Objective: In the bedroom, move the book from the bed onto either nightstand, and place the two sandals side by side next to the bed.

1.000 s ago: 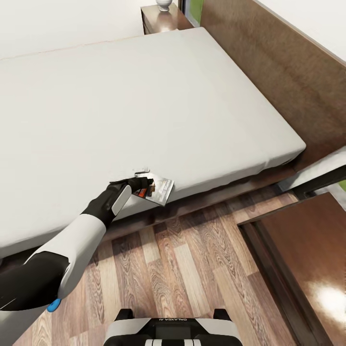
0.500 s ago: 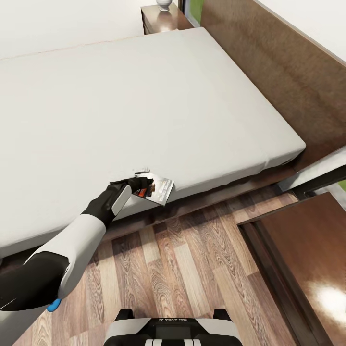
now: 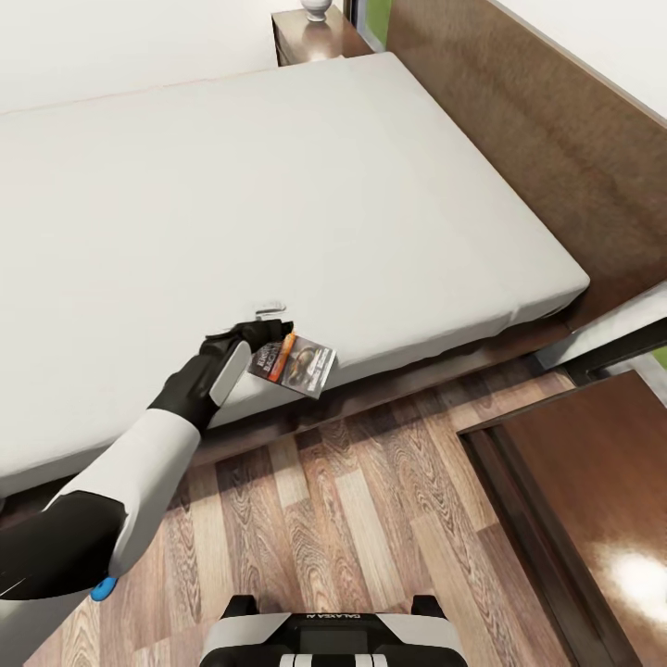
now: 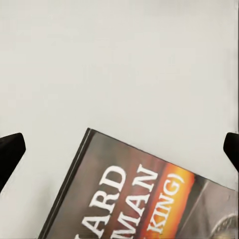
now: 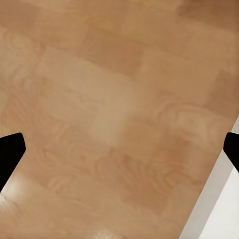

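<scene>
Left gripper (image 3: 264, 335) fingers spread wide, holding nothing, poised just above the book's (image 3: 294, 363) spine-side end. The book lies flat at the bed's (image 3: 389, 185) near edge, partly overhanging it, its long axis slanting away from the fingertips.

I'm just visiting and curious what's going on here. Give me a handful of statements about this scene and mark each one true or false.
1. The book lies at the near edge of the bed, partly overhanging it. True.
2. The left gripper is clamped on the book. False: in the left wrist view its fingers stand wide apart, the book between them.
3. The book's cover has an orange band with white lettering. True.
4. A blue sandal lies on the mattress. False: the book is the one thing seen on it.
5. The right gripper holds a sandal. False: it is open over bare wood floor.
</scene>
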You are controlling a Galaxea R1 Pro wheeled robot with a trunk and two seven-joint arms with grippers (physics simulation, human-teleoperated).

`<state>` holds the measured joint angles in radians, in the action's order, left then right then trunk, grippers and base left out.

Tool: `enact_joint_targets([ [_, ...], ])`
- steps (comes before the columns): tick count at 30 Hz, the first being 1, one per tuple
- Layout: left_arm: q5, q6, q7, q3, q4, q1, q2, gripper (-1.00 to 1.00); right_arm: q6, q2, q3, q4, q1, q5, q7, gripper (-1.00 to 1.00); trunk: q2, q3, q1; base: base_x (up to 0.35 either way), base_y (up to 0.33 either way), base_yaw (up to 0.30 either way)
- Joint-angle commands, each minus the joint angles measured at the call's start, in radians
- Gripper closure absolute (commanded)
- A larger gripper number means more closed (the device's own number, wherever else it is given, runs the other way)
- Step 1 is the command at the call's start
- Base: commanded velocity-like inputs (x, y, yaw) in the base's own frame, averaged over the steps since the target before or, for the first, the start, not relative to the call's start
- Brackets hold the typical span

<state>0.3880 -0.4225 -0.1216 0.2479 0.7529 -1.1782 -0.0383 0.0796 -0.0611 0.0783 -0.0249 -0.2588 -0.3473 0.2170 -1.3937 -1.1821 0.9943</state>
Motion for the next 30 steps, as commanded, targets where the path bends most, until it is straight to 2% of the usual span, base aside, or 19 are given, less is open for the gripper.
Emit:
enact_joint_targets([
  [1, 0.010, -0.008, -0.013, 0.003, 0.017, 0.000, 0.001, -1.00, 0.003, 0.000, 0.008, 0.002, 0.000, 0.002, 0.004, -1.00, 0.000, 0.000, 0.000, 0.000, 0.000, 0.000],
  [11, 0.011, -0.042, -0.028, 0.004, 0.088, 0.000, 0.002, -1.00, 0.003, 0.000, 0.008, 0.003, 0.000, 0.002, 0.004, -1.00, 0.000, 0.000, 0.000, 0.000, 0.000, 0.000],
  [30, 0.011, -0.046, -0.039, 0.004, 0.113, 0.000, 0.003, -1.00, 0.003, -0.001, 0.008, 0.003, 0.001, 0.002, 0.004, -1.00, 0.000, 0.000, 0.000, 0.000, 0.000, 0.000],
])
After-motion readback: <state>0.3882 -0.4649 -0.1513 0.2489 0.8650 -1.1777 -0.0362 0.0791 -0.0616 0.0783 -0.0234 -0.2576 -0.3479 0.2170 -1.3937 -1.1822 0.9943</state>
